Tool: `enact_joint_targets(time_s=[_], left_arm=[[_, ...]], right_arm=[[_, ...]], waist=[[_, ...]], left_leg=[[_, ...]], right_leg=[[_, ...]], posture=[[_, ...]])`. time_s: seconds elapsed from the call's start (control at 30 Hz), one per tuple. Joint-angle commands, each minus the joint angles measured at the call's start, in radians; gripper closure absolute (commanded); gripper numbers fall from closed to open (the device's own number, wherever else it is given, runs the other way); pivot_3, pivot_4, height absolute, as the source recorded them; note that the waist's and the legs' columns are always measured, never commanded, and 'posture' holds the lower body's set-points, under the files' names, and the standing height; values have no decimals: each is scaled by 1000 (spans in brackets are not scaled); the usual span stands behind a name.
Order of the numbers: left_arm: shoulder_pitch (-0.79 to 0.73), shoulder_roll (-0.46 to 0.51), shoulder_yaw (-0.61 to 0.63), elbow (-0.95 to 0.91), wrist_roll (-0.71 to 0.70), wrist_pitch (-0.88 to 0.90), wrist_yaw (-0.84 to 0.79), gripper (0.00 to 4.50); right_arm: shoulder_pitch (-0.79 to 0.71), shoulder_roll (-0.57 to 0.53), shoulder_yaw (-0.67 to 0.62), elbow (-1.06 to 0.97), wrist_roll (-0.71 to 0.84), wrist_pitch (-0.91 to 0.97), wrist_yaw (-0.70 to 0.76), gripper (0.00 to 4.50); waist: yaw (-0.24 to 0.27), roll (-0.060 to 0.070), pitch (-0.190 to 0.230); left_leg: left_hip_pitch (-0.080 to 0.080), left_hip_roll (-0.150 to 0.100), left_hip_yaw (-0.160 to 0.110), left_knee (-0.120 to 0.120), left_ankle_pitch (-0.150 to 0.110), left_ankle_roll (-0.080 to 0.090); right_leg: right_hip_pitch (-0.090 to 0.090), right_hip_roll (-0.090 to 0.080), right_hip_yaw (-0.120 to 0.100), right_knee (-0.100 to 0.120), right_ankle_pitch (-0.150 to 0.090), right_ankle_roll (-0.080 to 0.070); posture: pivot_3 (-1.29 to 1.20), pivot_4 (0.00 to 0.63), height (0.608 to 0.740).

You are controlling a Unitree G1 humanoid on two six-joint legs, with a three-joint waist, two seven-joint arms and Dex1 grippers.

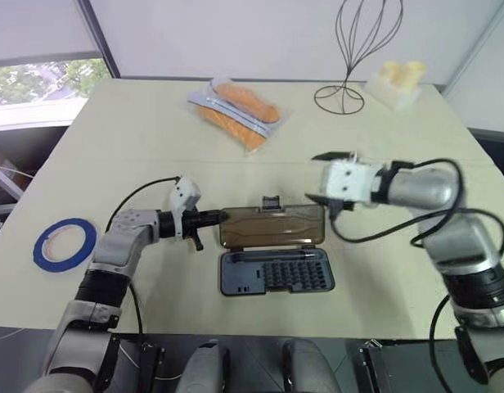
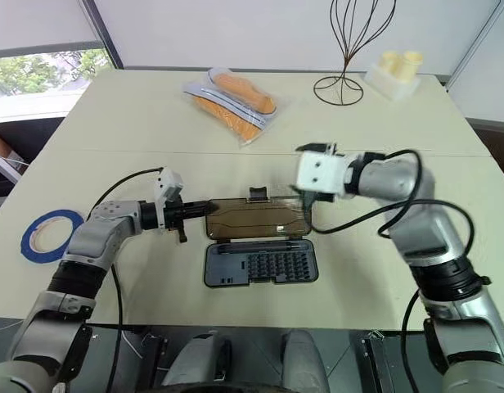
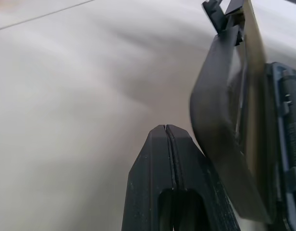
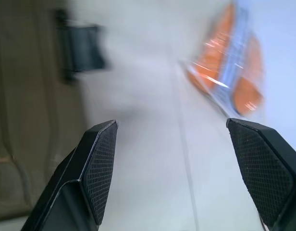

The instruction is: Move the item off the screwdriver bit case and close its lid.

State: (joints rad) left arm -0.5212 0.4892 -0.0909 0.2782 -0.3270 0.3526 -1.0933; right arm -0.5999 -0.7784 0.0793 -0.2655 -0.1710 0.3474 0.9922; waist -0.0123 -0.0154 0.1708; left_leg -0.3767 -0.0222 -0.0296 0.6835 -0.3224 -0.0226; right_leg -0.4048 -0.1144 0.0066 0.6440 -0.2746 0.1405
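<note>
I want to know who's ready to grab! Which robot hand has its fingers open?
The right gripper, near the lid's right end: its two fingers stand wide apart. The left gripper's fingers are pressed together.

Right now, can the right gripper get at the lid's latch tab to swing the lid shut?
Probably yes. The right gripper hangs open beside the lid, whose latch tab has bare table around it. The shut left gripper is at the lid's opposite end.

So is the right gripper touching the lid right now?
Apart. In the right wrist view the right gripper is wide open with only bare table between its fingers; the lid lies off to one side, clear of them.
</note>
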Motion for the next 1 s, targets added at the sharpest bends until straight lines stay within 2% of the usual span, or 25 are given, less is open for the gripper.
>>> enact_joint_targets(time_s=[0.03,0.27,0.63,0.83,1.0], left_arm=[[-19,-2,-3,-16,-9,-19,-37,4500],[7,40,-29,-102,-28,-1,-152,4500],[60,101,-93,-257,-63,55,-268,4500],[67,97,-138,-250,-42,38,-278,4500],[79,50,-208,-163,26,-27,-262,4500]], right_arm=[[-50,-33,-97,-45,80,117,7,755],[-126,-49,-178,-27,177,275,-44,755],[-91,-48,-143,-38,217,285,-102,755],[-77,-47,-128,-43,236,290,-113,755],[8,-38,-101,-90,262,311,-110,755]], waist=[[0,0,0],[-2,0,0],[-2,2,1],[-2,2,1],[1,2,1]], left_leg=[[0,0,0,0,0,0],[0,0,0,-1,0,0],[-1,0,0,-1,0,1],[-2,0,0,-1,0,1],[-1,0,0,0,-1,1]], right_leg=[[0,0,0,0,0,0],[-1,0,0,0,0,0],[-1,-1,0,-1,0,0],[-1,-1,0,-1,0,0],[-1,-1,0,-1,0,0]], posture=[[0,150,740],[0,150,740],[0,150,740],[0,150,740],[0,150,740]])
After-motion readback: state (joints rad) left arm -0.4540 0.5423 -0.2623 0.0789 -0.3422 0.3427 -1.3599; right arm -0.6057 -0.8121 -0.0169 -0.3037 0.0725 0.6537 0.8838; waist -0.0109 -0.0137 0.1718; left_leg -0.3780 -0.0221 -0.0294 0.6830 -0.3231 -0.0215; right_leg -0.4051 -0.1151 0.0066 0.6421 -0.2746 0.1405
